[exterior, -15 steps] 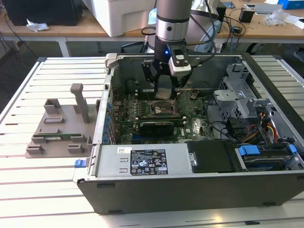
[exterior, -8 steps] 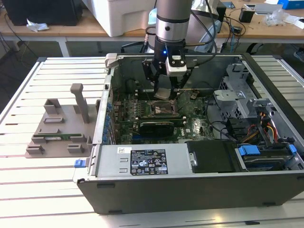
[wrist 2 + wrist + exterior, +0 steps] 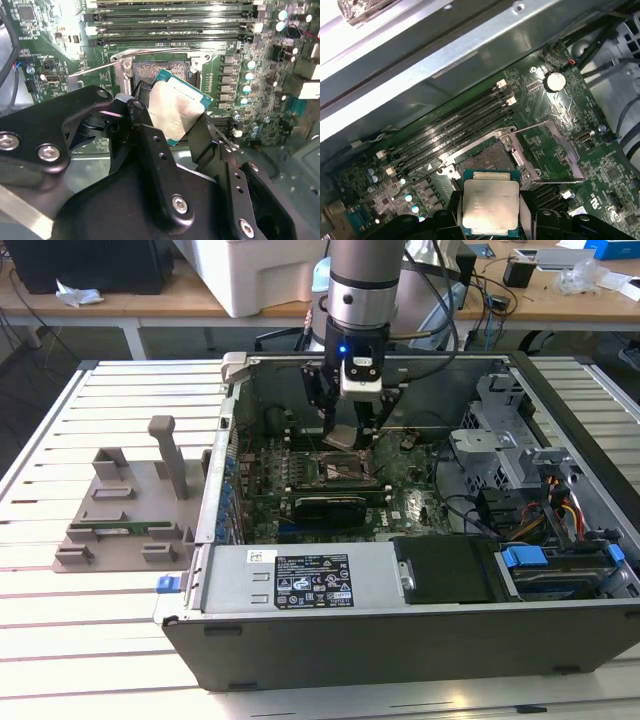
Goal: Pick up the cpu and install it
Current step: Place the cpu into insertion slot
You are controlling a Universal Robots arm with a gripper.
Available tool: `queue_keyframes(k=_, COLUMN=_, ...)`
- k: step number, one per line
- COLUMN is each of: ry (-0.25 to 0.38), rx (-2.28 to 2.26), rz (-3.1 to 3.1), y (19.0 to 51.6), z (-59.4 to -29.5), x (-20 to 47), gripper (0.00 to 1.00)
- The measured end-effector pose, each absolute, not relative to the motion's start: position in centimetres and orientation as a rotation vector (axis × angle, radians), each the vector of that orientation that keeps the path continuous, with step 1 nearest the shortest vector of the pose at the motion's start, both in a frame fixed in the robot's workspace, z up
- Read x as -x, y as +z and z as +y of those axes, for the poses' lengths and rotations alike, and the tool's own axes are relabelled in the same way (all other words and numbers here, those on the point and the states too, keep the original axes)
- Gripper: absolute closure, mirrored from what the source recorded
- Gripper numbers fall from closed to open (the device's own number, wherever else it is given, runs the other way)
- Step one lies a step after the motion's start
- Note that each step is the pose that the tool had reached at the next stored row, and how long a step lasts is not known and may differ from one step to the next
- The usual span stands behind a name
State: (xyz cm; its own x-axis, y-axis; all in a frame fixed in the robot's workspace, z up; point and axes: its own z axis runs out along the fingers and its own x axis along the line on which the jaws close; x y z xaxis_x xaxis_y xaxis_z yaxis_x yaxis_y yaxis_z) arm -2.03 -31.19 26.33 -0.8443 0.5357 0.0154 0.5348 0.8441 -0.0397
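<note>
Fingers (image 3: 146, 142) are clamping the cpu (image 3: 175, 112) right now, one black finger pressing on each of two opposite edges, so I'm only open as wide as the chip itself. I'm holding it with the shiny silver top facing the wrist cameras, and a thin teal rim is showing around the metal in both wrist views (image 3: 491, 207).

It's hanging in the air just over the motherboard (image 3: 615, 175), right at the near edge of the open socket (image 3: 487, 160) and not sitting down in it yet. In the second wrist view one corner is overlapping the socket (image 3: 155, 75). The socket's metal cover frame (image 3: 547, 150) is lying flipped open beside it.

Just past the socket, the long black memory slots (image 3: 452, 127) are running side by side, with a round coin battery (image 3: 554, 80) off toward one end of them. Beyond those, the grey case wall (image 3: 470, 50) is rising up.

From the exterior view, the arm (image 3: 362, 280) is reaching straight down into the open computer case (image 3: 560, 400) with the chip (image 3: 345, 436) between my fingers above the board. A black card (image 3: 330, 506) is sitting closer to that camera, then the labelled power supply (image 3: 300, 578). On the exterior view's left, a grey fixture (image 3: 120, 510) is resting on the slatted table (image 3: 60, 600), well apart from the case.
</note>
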Motion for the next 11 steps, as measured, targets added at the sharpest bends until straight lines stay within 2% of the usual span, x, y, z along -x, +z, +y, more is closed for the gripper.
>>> queue_keyframes(k=3, ry=0.051, rx=0.969, rz=-2.96, y=26.32, z=-31.19, x=2.03, gripper=0.46)
queue_keyframes(k=11, ry=0.041, rx=1.596, rz=-2.667, y=26.24, z=-31.19, x=2.02, gripper=0.46)
